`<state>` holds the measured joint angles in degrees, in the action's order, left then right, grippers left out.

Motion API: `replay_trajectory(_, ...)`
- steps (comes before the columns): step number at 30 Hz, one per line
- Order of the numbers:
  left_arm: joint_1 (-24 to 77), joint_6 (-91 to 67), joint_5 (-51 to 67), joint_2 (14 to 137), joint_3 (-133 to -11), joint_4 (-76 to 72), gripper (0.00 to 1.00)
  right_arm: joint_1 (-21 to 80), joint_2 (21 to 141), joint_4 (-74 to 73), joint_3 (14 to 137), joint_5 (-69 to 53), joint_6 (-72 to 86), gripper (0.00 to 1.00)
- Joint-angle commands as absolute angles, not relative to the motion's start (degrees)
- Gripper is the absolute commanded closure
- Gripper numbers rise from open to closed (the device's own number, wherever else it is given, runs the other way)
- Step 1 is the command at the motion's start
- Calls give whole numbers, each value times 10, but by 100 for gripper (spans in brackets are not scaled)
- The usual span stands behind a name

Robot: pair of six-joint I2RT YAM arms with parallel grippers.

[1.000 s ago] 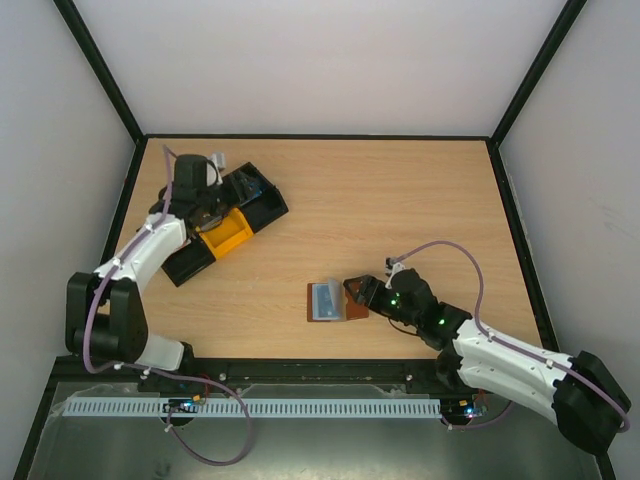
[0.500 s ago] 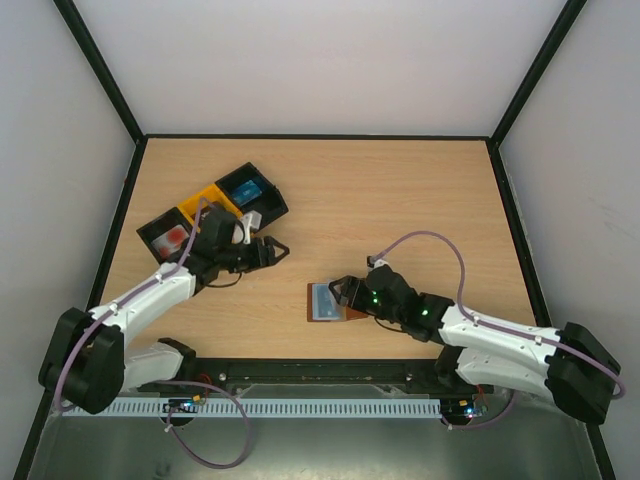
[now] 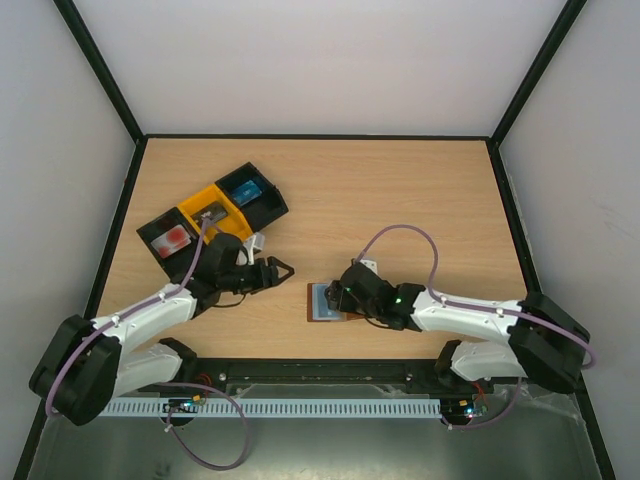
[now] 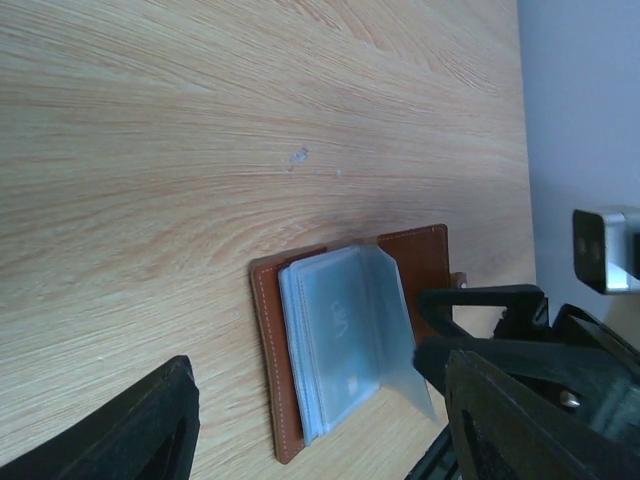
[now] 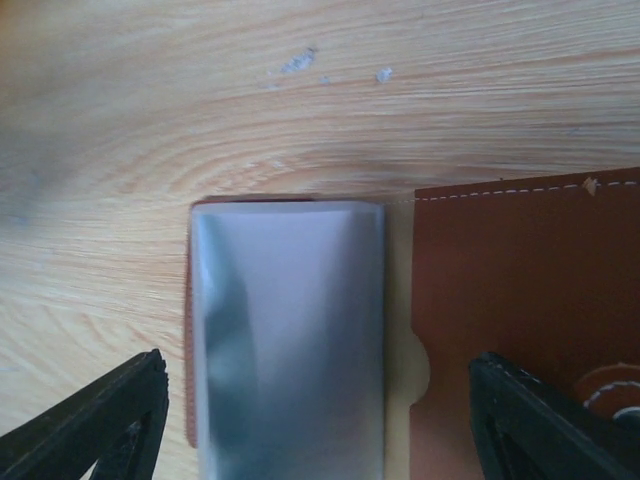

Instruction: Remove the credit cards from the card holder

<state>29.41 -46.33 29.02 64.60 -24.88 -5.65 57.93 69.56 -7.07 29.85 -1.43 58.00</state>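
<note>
Everything laid out on a wooden bench [image 3: 400, 190].

Coming in low from either side:
- The right arm [image 3: 470, 315], stretched leftward with the right jaws released, spread wide and grasping nothing. Placed over the translucent sleeves of the card holder [image 3: 322, 300], with a jaw either side of them; contact impossible to confirm.
- The left arm [image 3: 150, 305], aimed rightward with the left jaws likewise released and empty. Near the holder's left edge but not touching, apparently lined up to pick at the pockets.

Parked at the far left as a drop-off, well apart from the holder: a row of open trays [image 3: 150, 233], black, yellow, black, one card apiece.

Lying near the bench's front edge, between the two arms: the holder itself, spread open with the leather down and the translucent grey-blue sleeves [image 4: 345, 340] facing up for easy access.

Of the credit cards [image 3: 245, 190], three already out: blue in the right black tray, dark in the yellow, pale with a red patch in the left black. Possibly one more inside, judging by faint print showing through a sleeve; hard to tell for sure.
</note>
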Motion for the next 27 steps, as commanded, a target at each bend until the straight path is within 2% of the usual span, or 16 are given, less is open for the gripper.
replay_trajectory(1,314,-505,305,647,-222,-126,32,588,734,-132,330,36,545,23)
replay_trajectory(4,331,-534,314,656,-210,-167,32,591,719,-145,321,83,549,35)
replay_trajectory(8,353,-558,322,677,-205,-216,31,591,681,-129,280,107,564,60)
replay_trajectory(12,364,-585,325,704,-201,-266,30,591,652,-85,230,101,587,71)
replay_trajectory(19,385,-623,332,754,-205,-364,27,591,617,-31,169,87,612,82)
replay_trajectory(27,423,-632,337,822,-231,-418,24,591,601,10,135,67,621,83)
